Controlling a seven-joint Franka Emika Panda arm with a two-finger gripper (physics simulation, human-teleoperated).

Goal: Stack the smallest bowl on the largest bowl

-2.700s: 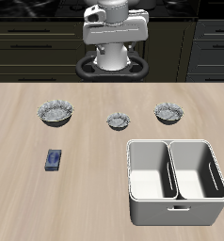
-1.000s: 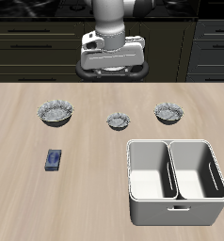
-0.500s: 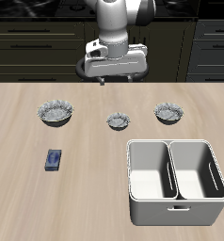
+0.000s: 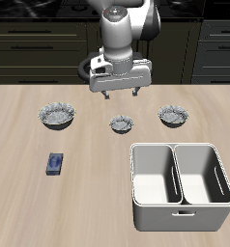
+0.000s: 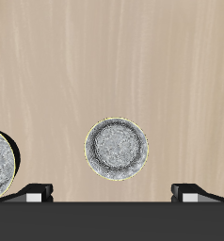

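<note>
Nothing is stacked yet: the claw [image 4: 119, 96] hangs spread and empty above the smallest bowl [image 4: 122, 123] on the counter [image 4: 88, 193]; the largest bowl [image 4: 56, 117] (probably largest) sits well apart.

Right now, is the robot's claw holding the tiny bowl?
No, the gripper hangs open above the table with nothing between its fingers, and the smallest bowl sits on the wood below it.

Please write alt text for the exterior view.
A robot arm's gripper hangs open above a wooden table, over the smallest bowl. The largest bowl, a medium bowl, a small blue object and a white two-compartment caddy sit around.
</note>
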